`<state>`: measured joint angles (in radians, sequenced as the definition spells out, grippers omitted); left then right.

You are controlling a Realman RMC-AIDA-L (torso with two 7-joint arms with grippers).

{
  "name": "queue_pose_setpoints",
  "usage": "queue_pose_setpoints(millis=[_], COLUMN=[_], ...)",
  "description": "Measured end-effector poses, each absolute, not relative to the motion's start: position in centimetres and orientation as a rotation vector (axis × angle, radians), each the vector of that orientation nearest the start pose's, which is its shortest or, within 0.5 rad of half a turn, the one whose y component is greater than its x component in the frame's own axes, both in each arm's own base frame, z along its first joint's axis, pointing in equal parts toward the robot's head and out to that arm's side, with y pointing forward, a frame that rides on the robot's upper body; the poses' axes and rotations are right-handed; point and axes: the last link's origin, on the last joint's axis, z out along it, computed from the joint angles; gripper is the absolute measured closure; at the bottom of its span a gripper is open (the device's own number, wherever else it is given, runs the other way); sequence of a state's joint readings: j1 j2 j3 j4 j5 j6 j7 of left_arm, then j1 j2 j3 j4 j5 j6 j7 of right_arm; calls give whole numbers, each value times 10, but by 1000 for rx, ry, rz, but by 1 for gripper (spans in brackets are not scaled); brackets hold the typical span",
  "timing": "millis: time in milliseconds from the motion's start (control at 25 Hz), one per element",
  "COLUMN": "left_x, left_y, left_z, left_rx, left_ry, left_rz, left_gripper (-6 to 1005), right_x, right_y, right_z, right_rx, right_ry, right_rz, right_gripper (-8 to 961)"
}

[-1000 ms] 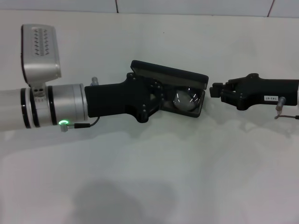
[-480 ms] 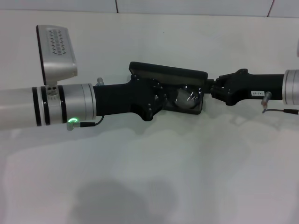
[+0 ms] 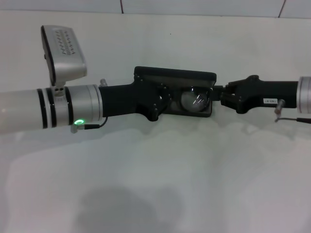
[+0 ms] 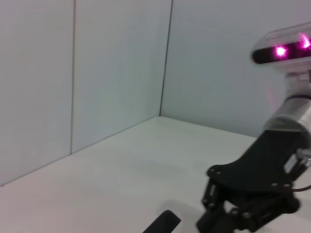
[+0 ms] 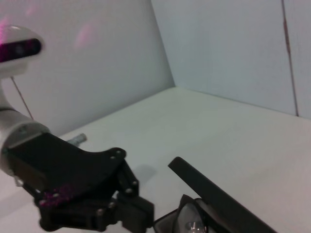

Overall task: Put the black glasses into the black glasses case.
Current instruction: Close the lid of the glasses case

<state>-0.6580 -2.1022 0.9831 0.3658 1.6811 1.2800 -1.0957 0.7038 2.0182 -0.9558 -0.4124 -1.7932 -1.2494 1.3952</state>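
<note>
Head view evenly bright, slightly soft. Diffuse shadows on white table [image 3: 155, 184] below left gripper [image 3: 163, 99], perhaps from overhead light. Glare streaks on black glasses [image 3: 194, 100] lens between grippers. Wrist views cooler; magenta glow [image 4: 281, 50] above far gripper.

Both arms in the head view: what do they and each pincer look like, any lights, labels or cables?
Left arm: silvery cylinder with black bands, a green indicator light, a thin black cable beneath, and a grey vented box on top. Its left pincer is chunky matte black. The right pincer is also black, bears a small white label, and joins a silvery cuff with a thin cable.
</note>
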Motion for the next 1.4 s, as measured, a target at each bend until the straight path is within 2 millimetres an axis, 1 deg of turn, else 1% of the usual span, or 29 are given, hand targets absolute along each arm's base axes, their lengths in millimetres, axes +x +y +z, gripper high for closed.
queue_pose_setpoints(millis=[160, 240, 280, 320, 440, 520, 680, 880, 1080, 1400], left_x=[-217, -215, -214, -213, -213, -215, -218, -216, -213, -207], left_y=[352, 353, 357, 357, 359, 360, 363, 369, 370, 374], left_z=[-80, -82, -87, -87, -91, -92, -94, -98, -106, -115], left_rx=[-2748, -2749, -2740, -2739, -2735, -2729, -2708, -2674, -2693, -2669], left_ry=[-446, -456, -475, -477, -494, -509, -525, -517, -500, -459], left_rz=[-739, -740, -719, -716, -696, -680, -650, -623, -571, -513], left_gripper=[944, 944, 944, 944, 944, 944, 945, 945, 945, 945], right_x=[244, 251, 251, 258, 268, 272, 278, 283, 282, 282], right_y=[369, 362, 362, 355, 347, 343, 336, 331, 332, 333], right_z=[-27, -17, -17, -5, 9, 17, 26, 29, 29, 29], right_rx=[-2685, -2652, -2652, -2601, -2541, -2508, -2466, -2452, -2454, -2452], right_ry=[682, 682, 682, 684, 691, 691, 695, 701, 700, 697], right_rz=[637, 683, 683, 738, 780, 803, 828, 826, 828, 821], right_gripper=[829, 829, 830, 830, 830, 830, 830, 829, 829, 829])
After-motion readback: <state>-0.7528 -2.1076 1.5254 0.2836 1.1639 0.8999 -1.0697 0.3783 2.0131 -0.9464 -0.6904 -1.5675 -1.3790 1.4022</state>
